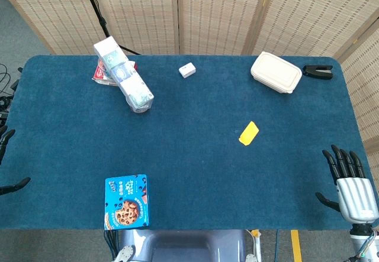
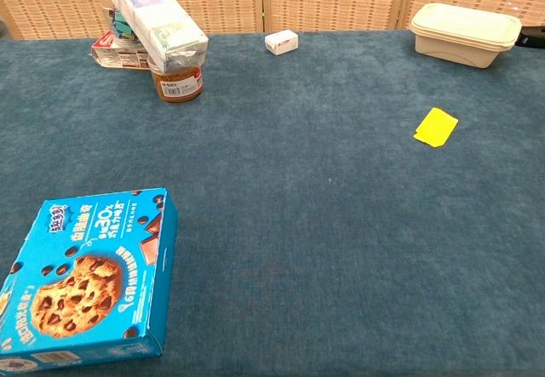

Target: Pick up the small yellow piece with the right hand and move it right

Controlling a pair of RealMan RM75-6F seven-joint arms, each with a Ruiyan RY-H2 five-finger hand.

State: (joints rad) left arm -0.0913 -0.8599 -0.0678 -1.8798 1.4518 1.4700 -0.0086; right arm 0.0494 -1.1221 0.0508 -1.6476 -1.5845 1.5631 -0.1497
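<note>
The task had not begun. The small yellow piece (image 1: pixel 249 133) lay flat on the blue worktop (image 1: pixel 195 173), right of centre, well apart from other items. The right hand (image 1: pixel 349 182) sat at the worktop's right edge, fingers spread and holding nothing, well short of the piece. Approach, grasp, lift and rightward transfer all remained to be done.

A blue cookie box (image 1: pixel 126 201) lies near the table's (image 1: pixel 189 173) front-left edge, a cream container (image 1: pixel 276 72) far right
</note>
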